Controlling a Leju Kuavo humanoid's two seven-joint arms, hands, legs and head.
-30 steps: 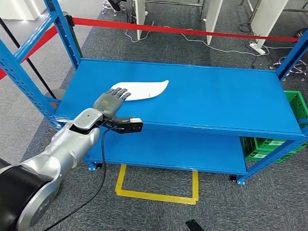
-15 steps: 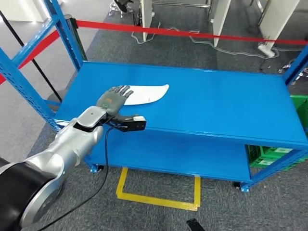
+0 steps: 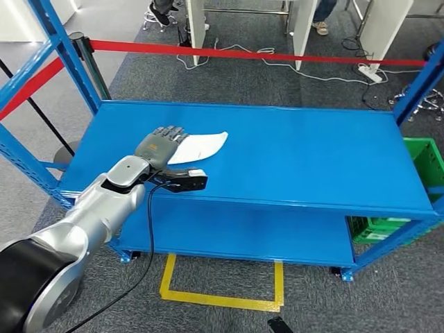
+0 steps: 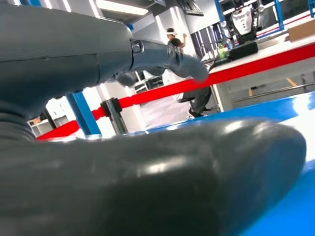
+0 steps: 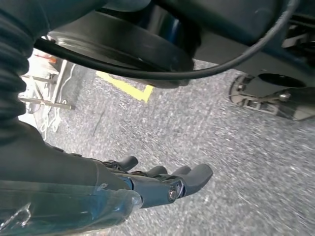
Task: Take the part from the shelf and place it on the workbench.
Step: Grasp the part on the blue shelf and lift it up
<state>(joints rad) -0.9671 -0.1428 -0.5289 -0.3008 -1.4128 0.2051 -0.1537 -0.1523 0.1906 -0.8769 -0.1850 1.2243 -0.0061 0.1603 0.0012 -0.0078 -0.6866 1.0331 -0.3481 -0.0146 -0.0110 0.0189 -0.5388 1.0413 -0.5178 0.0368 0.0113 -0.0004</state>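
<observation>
Left robot hand [image 3: 159, 143] farther over part [image 3: 201, 146] than before

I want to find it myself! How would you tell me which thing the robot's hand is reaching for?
Look at the big blue shelf, on its top level. Near its left end the left hand lies over one end of the part, a flat white curved piece, the only white thing on the blue.

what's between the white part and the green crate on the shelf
Nothing: in the head view, bare blue shelf top runs from the white part to the shelf's far end, where the green crate sits beyond and lower.
</observation>
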